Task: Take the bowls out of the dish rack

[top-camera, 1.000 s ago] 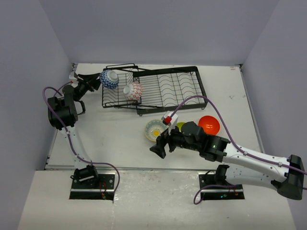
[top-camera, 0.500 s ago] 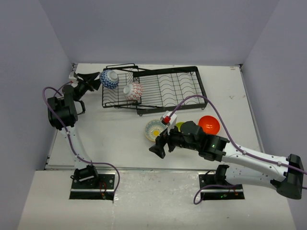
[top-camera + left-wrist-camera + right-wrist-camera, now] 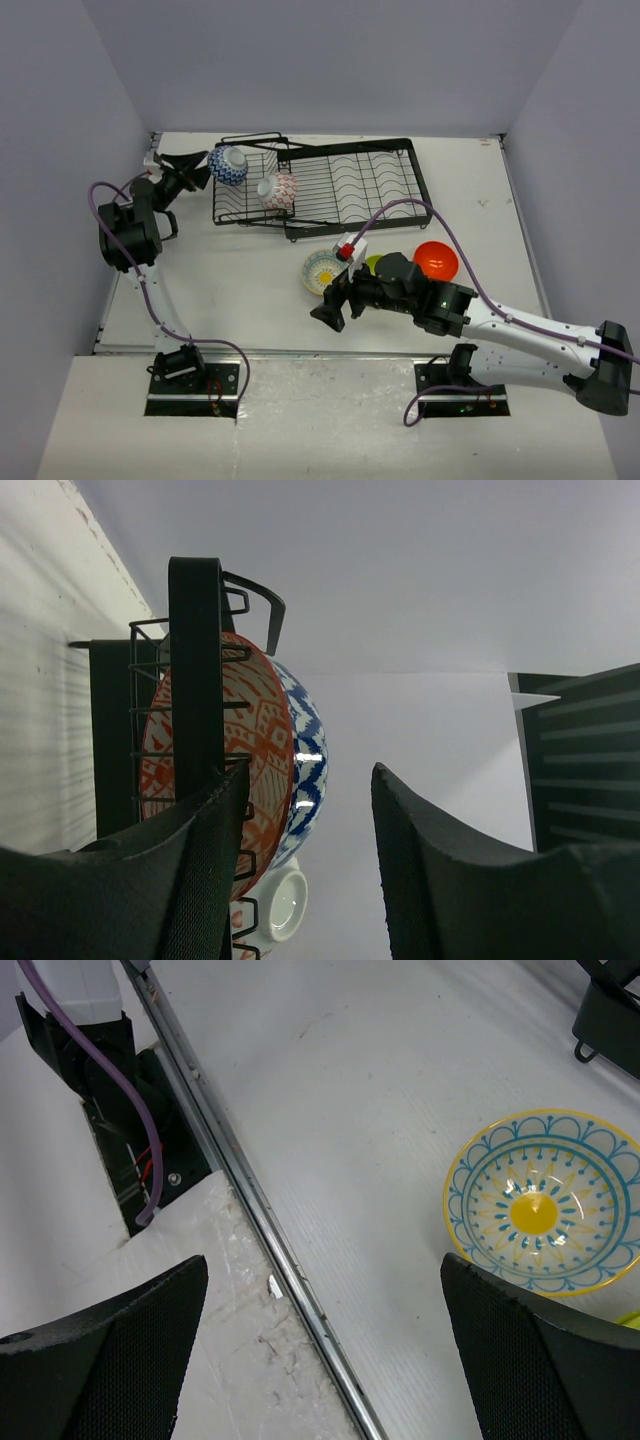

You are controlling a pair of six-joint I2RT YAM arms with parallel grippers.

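The black wire dish rack lies at the back of the table. A blue-patterned bowl stands on edge at its left end, and a red-and-white bowl is beside it. My left gripper is open just left of the blue bowl. In the left wrist view the blue bowl sits between my open fingers, closer to the left one. On the table lie a cream bowl with a yellow centre, a lime green bowl and an orange bowl. My right gripper is open and empty, near the cream bowl.
The metal rail of the table's near edge runs under my right gripper. The left arm's base and purple cable are beyond it. Grey walls enclose the table on three sides.
The right arm has barely moved. The left gripper and the bowls have not visibly moved.
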